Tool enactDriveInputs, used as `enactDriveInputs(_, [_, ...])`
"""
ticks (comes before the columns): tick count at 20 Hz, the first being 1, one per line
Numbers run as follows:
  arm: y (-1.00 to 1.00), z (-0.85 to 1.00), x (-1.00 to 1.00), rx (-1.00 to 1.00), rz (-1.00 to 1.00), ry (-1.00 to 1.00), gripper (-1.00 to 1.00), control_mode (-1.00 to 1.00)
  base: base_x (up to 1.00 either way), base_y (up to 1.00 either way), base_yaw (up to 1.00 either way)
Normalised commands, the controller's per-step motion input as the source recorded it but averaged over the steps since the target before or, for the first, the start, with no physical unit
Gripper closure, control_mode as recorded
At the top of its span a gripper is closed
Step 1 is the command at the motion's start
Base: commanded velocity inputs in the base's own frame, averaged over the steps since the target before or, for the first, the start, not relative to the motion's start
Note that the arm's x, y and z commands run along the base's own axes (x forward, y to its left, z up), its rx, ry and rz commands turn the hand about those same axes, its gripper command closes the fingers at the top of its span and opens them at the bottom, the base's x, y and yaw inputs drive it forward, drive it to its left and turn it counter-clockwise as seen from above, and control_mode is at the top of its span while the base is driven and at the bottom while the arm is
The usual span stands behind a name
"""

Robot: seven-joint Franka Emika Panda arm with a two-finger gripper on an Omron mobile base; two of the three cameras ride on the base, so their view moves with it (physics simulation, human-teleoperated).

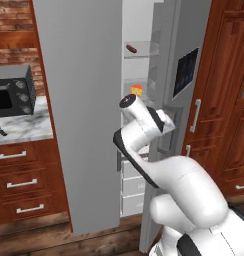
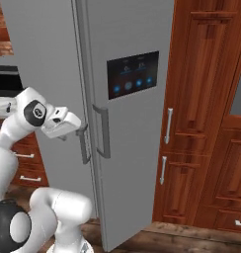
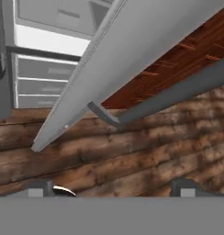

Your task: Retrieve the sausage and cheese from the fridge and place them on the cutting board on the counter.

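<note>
You are looking into the fridge (image 1: 84,100) through a gap: its right door with the dark touch panel stands swung out toward you, and between that door and the left door the lit interior shows. On an upper glass shelf (image 1: 144,50) lies the sausage (image 1: 131,48), a small dark red-brown cylinder lying flat on the glass. One shelf lower sits the cheese (image 1: 137,90), a yellow-orange wedge with a reddish face, partly hidden behind the arm's wrist joint. Below that come the white drawers (image 1: 130,187), stacked and closed — you cannot tell what they hold. Your gripper (image 3: 111,188) is spread wide and holds nothing; in the hand view its two dark tips stand far apart over the wooden floor (image 3: 132,156), looking down past the door's lower edge and its long metal handle (image 3: 169,98). In the right base view the hand sits just beside the door handles, near the seam between the two doors. To the left, the counter (image 1: 24,127) carries a dark microwave (image 1: 14,90) and a black-handled knife (image 1: 0,130) — well apart from the fridge.
</note>
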Motion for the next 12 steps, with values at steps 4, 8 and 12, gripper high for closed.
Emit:
enactDriveInputs(4, [0.31, -0.05, 0.60, 0.14, -0.37, -0.09, -1.00, -1.00, 0.00, 0.00, 0.00])
enactDriveInputs(8, [0.24, 0.00, 0.48, 0.28, -0.44, -0.09, -1.00, -1.00, 0.00, 0.00, 0.00])
enactDriveInputs(12, [0.11, -0.06, 0.41, 0.38, -0.50, -0.14, -1.00, -1.00, 0.00, 0.00, 0.00])
